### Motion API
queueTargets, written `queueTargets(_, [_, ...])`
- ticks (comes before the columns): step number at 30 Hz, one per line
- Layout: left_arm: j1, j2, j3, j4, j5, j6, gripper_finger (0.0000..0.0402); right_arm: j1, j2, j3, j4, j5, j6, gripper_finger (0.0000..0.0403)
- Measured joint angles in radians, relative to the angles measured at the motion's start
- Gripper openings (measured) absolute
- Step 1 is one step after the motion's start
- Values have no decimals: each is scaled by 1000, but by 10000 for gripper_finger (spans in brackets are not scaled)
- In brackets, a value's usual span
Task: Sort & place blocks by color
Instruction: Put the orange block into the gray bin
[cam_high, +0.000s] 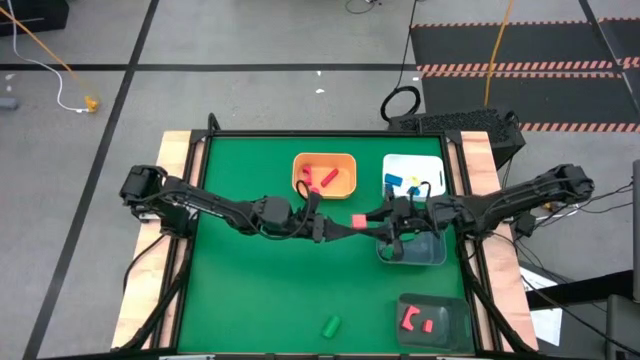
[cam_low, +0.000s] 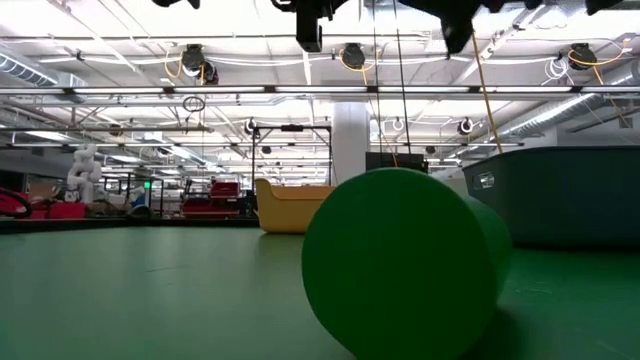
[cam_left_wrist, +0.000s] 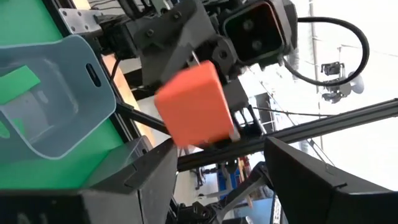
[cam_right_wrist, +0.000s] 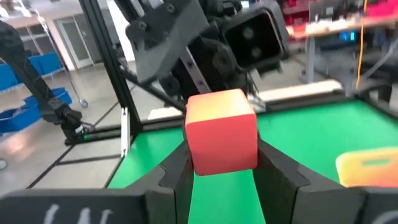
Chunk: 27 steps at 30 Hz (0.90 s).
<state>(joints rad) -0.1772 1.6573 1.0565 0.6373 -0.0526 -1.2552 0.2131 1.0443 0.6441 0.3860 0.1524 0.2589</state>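
Note:
A red cube (cam_high: 358, 220) is up in the air over the table's middle, between my two grippers, which face each other. My right gripper (cam_right_wrist: 224, 155) is shut on it. My left gripper (cam_left_wrist: 217, 149) is open, with its fingers standing wide on either side just short of the cube (cam_left_wrist: 196, 112). A green cylinder (cam_high: 331, 325) lies on its side near the front edge and fills the low view (cam_low: 400, 265). Red pieces lie in the orange bin (cam_high: 324, 175) and in the dark bin (cam_high: 432, 322). Blue pieces lie in the white bin (cam_high: 413, 175). My right gripper pinches the red cube by two opposite sides (cam_right_wrist: 252, 146) between its two fingers (cam_right_wrist: 277, 171). The fingers come level from the table's right. The cube is lifted clear of the table and sits square in the hold.
A clear bin (cam_high: 412, 248) stands under my right gripper and holds a green piece (cam_left_wrist: 18, 84). The orange and white bins stand at the far edge, the dark bin at the front right. Bare green mat lies at the left and front left.

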Motion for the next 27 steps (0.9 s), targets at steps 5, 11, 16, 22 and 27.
queueTargets(5, [-1,-3,0,-32,5,8,240,0,-117,-1,-244,-1,200,119])
queueTargets(11, [-1,-2,0,-181,35,16,241,6,-235,-1,-512,-175,576,119])
queueTargets(16, [-6,-2,0,-321,53,17,241,83,-242,-1,-608,-414,868,119])
queueTargets(22, [-40,-2,0,-469,80,31,241,253,-213,-1,-638,-562,1128,119])
queueTargets(27, [-93,-2,0,-560,80,57,241,387,-194,-1,-611,-573,1365,119])
